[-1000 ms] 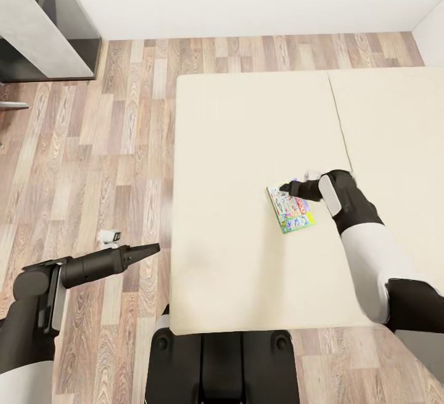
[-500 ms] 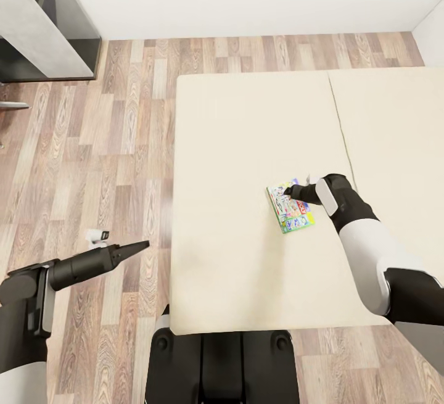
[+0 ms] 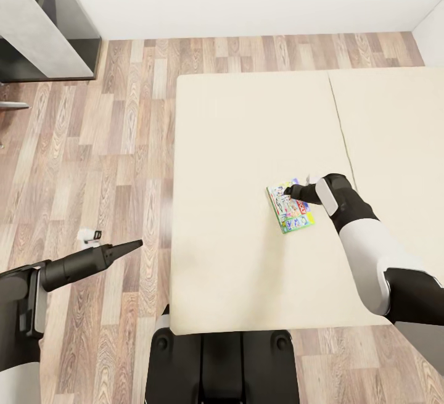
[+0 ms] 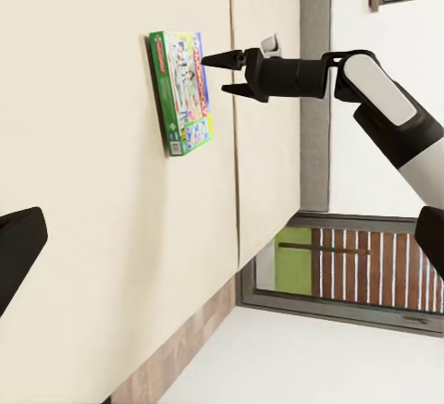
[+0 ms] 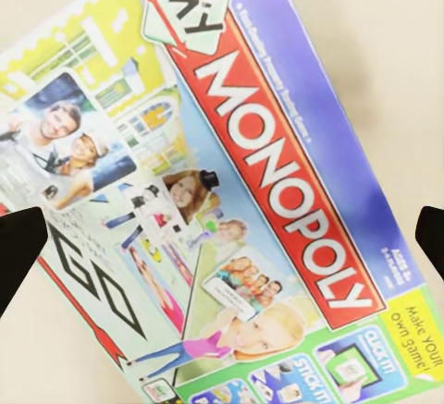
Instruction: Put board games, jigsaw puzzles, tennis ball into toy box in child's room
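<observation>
The right pincer (image 3: 287, 189), jaws spread, stays over the board game (image 3: 290, 208) on the bed (image 3: 234, 145); the left pincer (image 3: 132, 246), also open, has drifted farther from the bed.

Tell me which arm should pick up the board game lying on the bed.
Right. The right gripper hovers directly over the board game on the bed, fingers spread apart above the box. The left gripper hangs over the floor, off the bed's side.
</observation>
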